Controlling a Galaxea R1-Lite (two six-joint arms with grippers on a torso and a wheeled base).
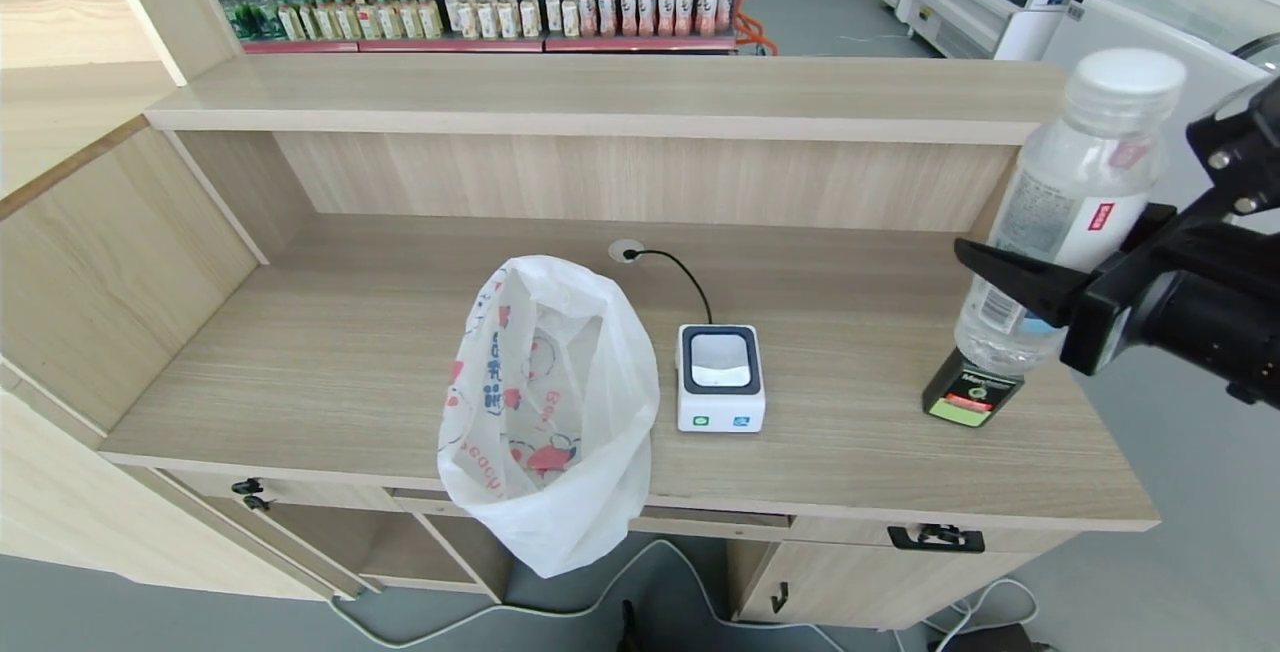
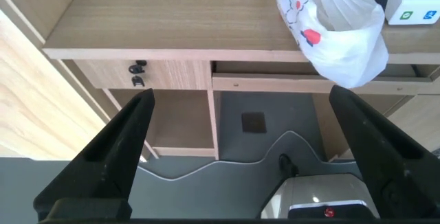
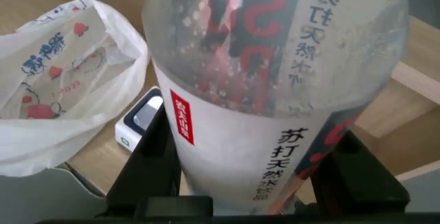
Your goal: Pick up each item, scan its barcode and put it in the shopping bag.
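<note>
My right gripper point(image 1: 1050, 257) is shut on a clear water bottle point(image 1: 1090, 162) with a white cap, held upright above the counter's right end. In the right wrist view the bottle point(image 3: 275, 80) stands between the black fingers point(image 3: 148, 172). The white shopping bag point(image 1: 545, 402) with red and blue print stands open at the counter's front edge, left of the white barcode scanner point(image 1: 720, 377). My left gripper point(image 2: 242, 93) hangs open and holds nothing, below and in front of the counter's front edge, with the bag point(image 2: 337, 25) beyond it.
A small black and green item point(image 1: 970, 392) sits on the wooden counter point(image 1: 850, 452) under the held bottle. The scanner's black cable point(image 1: 685, 277) runs to a hole at the back. A raised ledge point(image 1: 600, 97) borders the rear, a side wall the left.
</note>
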